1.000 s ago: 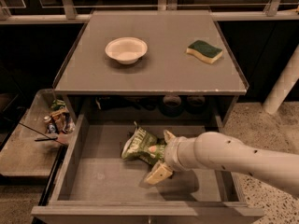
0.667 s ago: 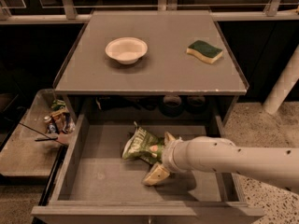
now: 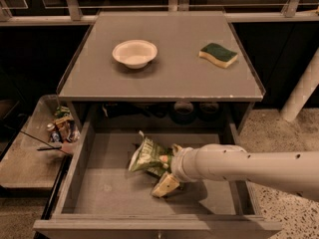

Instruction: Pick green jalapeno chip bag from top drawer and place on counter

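While the top drawer [image 3: 99, 193] stands pulled out under the counter [image 3: 164, 81], the green jalapeno chip bag [image 3: 148, 156] lies crumpled on the drawer's grey bottom, near its middle. The gripper [image 3: 168, 167] is down inside the drawer, reaching in from the right on a pale arm [image 3: 249, 166]. Its fingers [image 3: 164, 185] are still apart but closing, one on each side of the bag's right end. On the counter a white bowl [image 3: 134, 53] sits at the left and a green-and-yellow sponge [image 3: 218, 55] at the right, well apart.
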Robot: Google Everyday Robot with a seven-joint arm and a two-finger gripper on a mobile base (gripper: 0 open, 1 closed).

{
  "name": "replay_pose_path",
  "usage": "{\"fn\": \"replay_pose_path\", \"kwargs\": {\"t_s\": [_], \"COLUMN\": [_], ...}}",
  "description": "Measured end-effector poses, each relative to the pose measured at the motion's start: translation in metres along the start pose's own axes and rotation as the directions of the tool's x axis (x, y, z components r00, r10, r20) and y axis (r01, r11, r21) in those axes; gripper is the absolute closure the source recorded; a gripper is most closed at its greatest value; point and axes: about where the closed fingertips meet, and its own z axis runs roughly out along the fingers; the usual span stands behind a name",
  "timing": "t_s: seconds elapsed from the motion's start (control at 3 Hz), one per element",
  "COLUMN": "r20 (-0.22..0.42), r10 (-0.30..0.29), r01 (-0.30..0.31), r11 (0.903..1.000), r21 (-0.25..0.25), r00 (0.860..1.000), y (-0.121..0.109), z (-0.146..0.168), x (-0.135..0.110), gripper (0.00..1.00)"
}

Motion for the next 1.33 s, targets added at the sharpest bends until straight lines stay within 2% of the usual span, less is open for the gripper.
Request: {"fn": "replay_pose_path", "kwargs": {"t_s": [1.0,1.33], "r20": [0.0,-0.008], "r10": [0.0,-0.04], "r01": [0.0,0.04], "r11": [1.0,0.9992], "r21": [0.0,-0.002], "r00": [1.0,0.999], "y": [-0.001,-0.007], "z": [-0.003,-0.023], "x": [-0.003,-0.017], "gripper": [0.89,1.0]}}
